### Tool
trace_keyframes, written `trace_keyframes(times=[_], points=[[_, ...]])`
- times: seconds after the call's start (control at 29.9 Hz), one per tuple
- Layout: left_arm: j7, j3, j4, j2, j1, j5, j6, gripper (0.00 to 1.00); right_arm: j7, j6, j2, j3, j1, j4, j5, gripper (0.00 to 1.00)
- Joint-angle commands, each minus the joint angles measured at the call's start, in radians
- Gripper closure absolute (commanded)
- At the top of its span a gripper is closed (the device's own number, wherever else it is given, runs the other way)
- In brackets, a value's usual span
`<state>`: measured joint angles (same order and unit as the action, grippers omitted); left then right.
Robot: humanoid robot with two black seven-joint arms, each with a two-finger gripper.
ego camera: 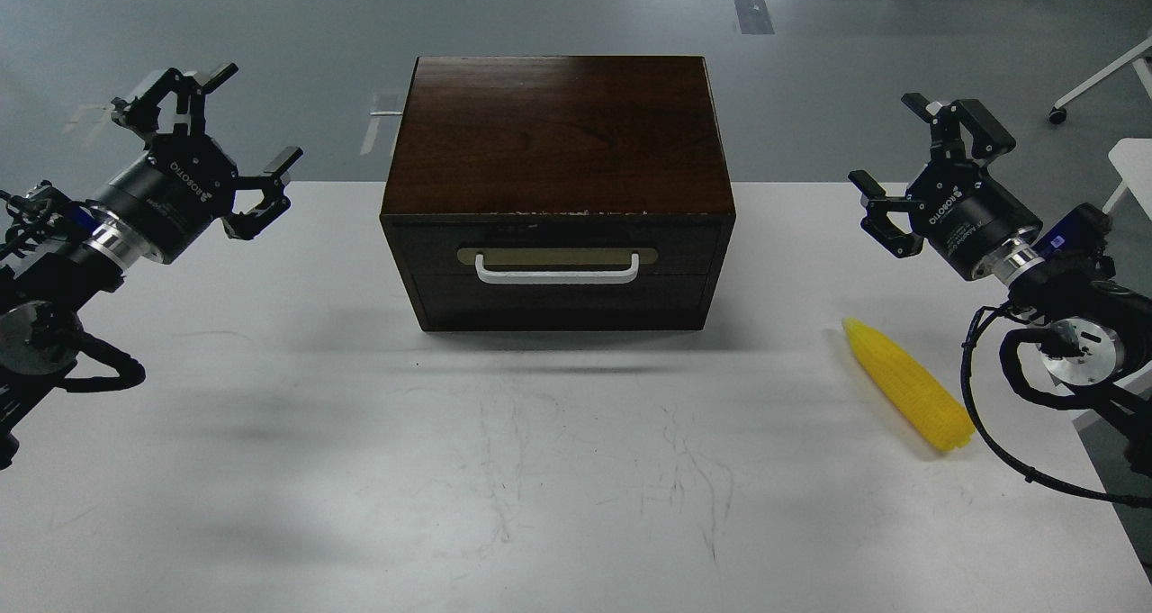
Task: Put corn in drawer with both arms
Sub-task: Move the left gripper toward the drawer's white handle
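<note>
1. Since the drawer [556,262] sits fully closed in the dark wooden box [556,136], nothing is started; opening it comes first, I judge.
2. My left gripper [236,129] hangs spread wide and empty, up at the table's left edge, well apart from the box.
3. My right gripper [911,160] is also spread wide and empty, raised on the right side.
4. The corn [909,383] lies flat on the white table [360,469], front-right of the box, tip pointing back-left, below my right arm.
5. Plan: left gripper goes to the white handle [557,274], fingers straddling the bar near its middle, then pulls straight toward me so the drawer doesn't jam.
6. The box may slide on the table; pull slowly.
7. Right gripper takes the corn across its thick middle, fingers perpendicular to the cob, since the ribbed plastic could roll.
8. Open the drawer far enough before carrying the corn over.
</note>
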<state>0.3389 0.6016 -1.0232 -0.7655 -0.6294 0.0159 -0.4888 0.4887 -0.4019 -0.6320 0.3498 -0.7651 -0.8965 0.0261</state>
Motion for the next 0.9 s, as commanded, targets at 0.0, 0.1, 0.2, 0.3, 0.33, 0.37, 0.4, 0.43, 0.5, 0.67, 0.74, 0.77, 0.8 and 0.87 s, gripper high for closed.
trace_keyframes(times=[0.0,0.1,0.2,0.3,0.33,0.37,0.4,0.43,0.5,0.67,0.74,0.77,0.8,0.87], points=[[0.002,0.009,0.0,0.0,0.0,0.001,0.0,0.01,0.0,0.0,0.0,0.0,0.001,-0.002,0.0,0.0],[0.002,0.009,0.0,0.0,0.003,0.001,0.0,0.02,0.0,0.002,0.0,0.0,0.001,-0.002,0.0,0.0],[0.0,0.009,0.003,0.002,0.007,0.002,0.0,0.02,0.0,0.002,0.0,0.0,0.001,-0.002,0.0,0.0],[0.002,0.012,0.008,-0.003,0.005,0.002,0.0,0.01,0.0,0.002,0.0,-0.002,0.001,-0.002,0.0,0.0],[0.006,0.013,0.014,-0.006,0.002,0.004,0.0,0.02,0.0,0.003,0.0,0.0,0.001,-0.002,0.0,0.0],[0.011,0.015,0.015,-0.009,0.002,0.004,0.0,0.02,0.0,0.005,-0.001,0.0,0.001,-0.001,0.002,0.0],[0.02,0.02,0.017,-0.012,0.0,0.004,0.0,0.02,0.0,0.005,-0.001,0.0,0.001,-0.001,0.0,0.0],[0.049,0.039,0.018,-0.014,0.002,0.004,0.0,0.02,0.0,0.005,-0.001,0.0,0.001,-0.001,0.0,0.0],[0.081,0.058,0.025,-0.014,-0.003,0.013,0.0,0.02,0.0,0.005,-0.006,0.0,0.001,-0.002,0.0,0.0],[0.087,0.049,0.019,-0.031,-0.006,0.021,0.0,0.02,0.0,0.006,-0.009,0.0,0.001,-0.002,0.002,0.0],[0.089,0.049,0.014,-0.034,0.0,0.021,0.0,0.02,0.0,0.008,-0.009,0.0,0.001,-0.002,0.0,0.0],[0.089,0.049,0.014,-0.035,0.002,0.021,0.0,0.01,0.0,0.008,-0.009,0.0,0.001,-0.002,0.0,0.0],[0.089,0.049,0.014,-0.035,0.002,0.021,0.0,0.02,0.0,0.006,-0.009,0.0,0.001,-0.002,0.0,0.0],[0.091,0.049,0.014,-0.035,0.002,0.021,0.0,0.02,0.0,0.008,-0.011,0.0,0.001,-0.001,0.0,0.0]])
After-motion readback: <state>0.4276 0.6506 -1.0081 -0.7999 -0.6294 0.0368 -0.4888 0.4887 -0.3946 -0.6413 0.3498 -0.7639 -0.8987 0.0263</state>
